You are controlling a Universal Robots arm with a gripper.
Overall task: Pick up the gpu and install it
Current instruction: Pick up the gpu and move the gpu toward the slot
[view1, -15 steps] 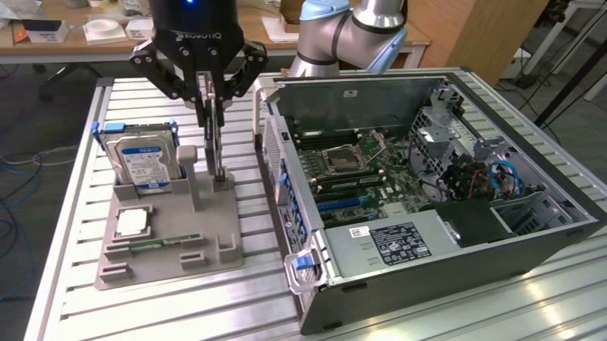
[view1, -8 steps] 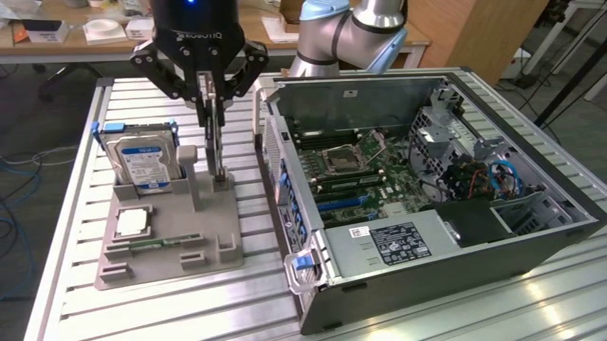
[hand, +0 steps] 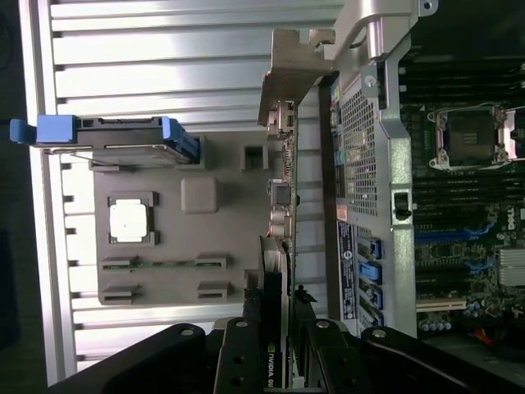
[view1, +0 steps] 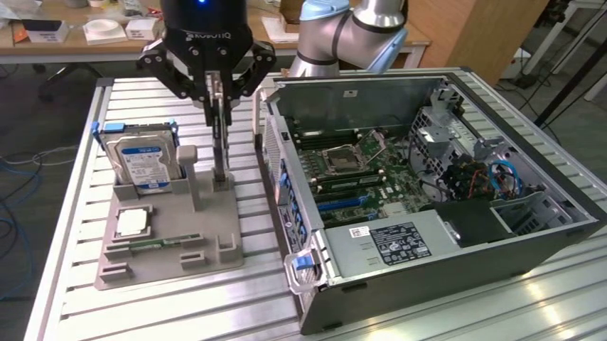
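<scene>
**Claw locked on the card at the holder**

Here we are at the slatted aluminium table, and the black claw-fingered gripper is clenched on the gpu, a thin, dark circuit card seen edge-on. In the exterior view the card stands upright directly under the claw. Its lower end is down at the grey plastic parts holder, and whether it has lifted clear of its slot I cannot tell. The wrist view looks straight down the card's length: black fingers press in on both faces, and the silver metal bracket sits at the far end.

On the same holder, toward the exterior view's left, a silver hard drive with a blue-and-white label stands upright in its blue-handled carrier. Nearer the camera lies a square silver processor chip, flat in its pocket. Just in front of that is a narrow green memory stick (small, and easy to miss).

Just beside the holder, on the exterior view's right, the open dark-grey computer case lies on its side. Its green motherboard faces up, with a silver-grey power supply with a dark label nearest the camera. The card is outside the case.
</scene>
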